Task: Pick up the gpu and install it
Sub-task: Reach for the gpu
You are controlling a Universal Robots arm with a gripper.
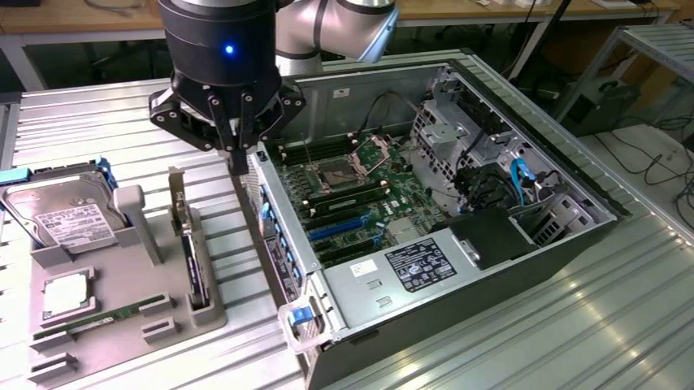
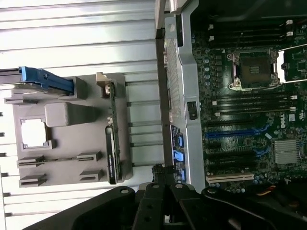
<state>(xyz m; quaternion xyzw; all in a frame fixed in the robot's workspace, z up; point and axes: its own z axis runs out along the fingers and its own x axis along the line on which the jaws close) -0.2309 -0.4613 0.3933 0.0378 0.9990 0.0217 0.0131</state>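
The gpu (image 1: 195, 268) stands on its edge in a slot of the grey holder tray (image 1: 119, 341), its silver end bracket pointing to the far side. In the wrist view the gpu (image 2: 111, 139) is a thin dark strip with a green edge. My gripper (image 1: 234, 159) hangs above the gap between the tray and the open computer case (image 1: 564, 236). Its fingers are shut with nothing between them, and they are well clear of the card. The fingertips (image 2: 158, 170) hover over the rear edge of the case.
The motherboard (image 1: 379, 195) lies exposed in the case, with blue expansion slots (image 1: 338, 231) and an open CPU socket (image 1: 331, 175). The tray also holds a hard drive (image 1: 60, 218), a RAM stick (image 1: 103, 317) and a CPU chip (image 1: 65, 296). Everything stands on a ribbed metal table (image 1: 542, 341).
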